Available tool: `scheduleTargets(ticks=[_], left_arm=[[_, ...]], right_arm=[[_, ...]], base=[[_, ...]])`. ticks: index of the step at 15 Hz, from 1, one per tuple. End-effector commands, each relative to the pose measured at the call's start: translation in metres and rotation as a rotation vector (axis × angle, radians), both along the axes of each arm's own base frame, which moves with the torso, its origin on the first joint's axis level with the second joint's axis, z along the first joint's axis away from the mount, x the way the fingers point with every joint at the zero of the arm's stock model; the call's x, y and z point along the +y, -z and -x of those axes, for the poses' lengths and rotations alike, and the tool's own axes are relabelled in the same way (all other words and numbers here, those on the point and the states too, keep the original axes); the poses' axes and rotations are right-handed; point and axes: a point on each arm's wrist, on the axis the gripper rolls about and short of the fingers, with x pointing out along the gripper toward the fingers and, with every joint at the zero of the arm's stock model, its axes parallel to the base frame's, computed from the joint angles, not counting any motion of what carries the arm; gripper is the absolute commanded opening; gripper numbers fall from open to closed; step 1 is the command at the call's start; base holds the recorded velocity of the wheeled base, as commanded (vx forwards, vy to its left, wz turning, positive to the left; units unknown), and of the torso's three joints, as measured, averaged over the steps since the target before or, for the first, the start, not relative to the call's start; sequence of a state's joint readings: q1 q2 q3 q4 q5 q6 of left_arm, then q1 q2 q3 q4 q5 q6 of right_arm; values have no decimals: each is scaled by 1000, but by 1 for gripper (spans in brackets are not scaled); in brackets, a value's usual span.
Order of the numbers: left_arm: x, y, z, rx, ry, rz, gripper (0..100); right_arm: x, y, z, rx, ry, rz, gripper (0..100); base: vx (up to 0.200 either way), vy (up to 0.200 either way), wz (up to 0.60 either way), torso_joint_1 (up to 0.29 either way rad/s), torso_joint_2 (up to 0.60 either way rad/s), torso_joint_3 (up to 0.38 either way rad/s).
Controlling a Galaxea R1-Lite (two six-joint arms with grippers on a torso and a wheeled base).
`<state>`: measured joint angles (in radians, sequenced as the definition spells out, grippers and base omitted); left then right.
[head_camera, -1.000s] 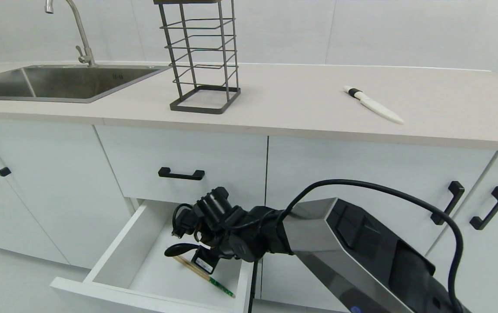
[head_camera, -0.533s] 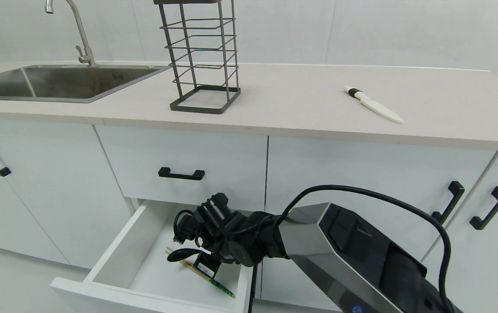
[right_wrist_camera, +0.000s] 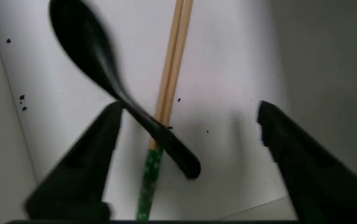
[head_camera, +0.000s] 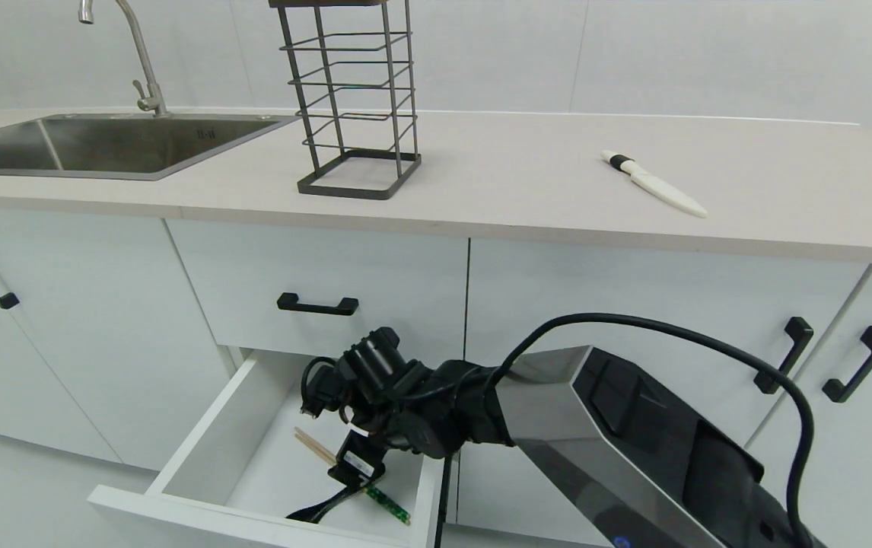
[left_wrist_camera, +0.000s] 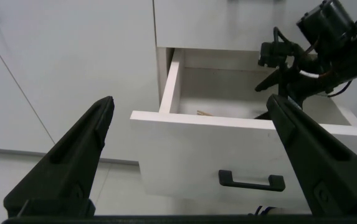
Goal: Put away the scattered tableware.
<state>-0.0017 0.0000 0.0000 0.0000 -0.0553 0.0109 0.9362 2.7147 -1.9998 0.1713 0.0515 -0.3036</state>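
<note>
Both jaws stand open, my right ones above the white drawer (head_camera: 204,430), where the light, stiff, slick black plastic spoon (right_wrist_camera: 119,93) lies across wooden chopsticks (right_wrist_camera: 172,68) at its 6 o'clock end; I'd pinch the slim handle.

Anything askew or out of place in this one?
In the open drawer, the black spoon lies slantwise across the chopsticks instead of alongside them, under the open right gripper. A white knife lies alone on the countertop, not yet put away. Nothing looks damaged.
</note>
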Motion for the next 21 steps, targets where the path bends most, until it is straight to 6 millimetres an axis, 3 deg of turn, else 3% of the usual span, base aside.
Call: scheduleTargets(ticks=[1,11,14,21], left_arm=[[0,0,0,2,0,0,100],[0,0,0,2,0,0,100],[0,0,0,2,0,0,100],[0,0,0,2,0,0,100]], right_arm=[[4,-48,14,-32,-26,-46,100],[1,-184,73,-149,-113,-241,100],[-18,-203,91,-142,-122,-241,100],[-96,-221,135,-163,-73,-309,100]], base=[[0,0,0,0,0,0],[0,0,0,0,0,0],[0,0,0,0,0,0],[0,0,0,0,0,0]])
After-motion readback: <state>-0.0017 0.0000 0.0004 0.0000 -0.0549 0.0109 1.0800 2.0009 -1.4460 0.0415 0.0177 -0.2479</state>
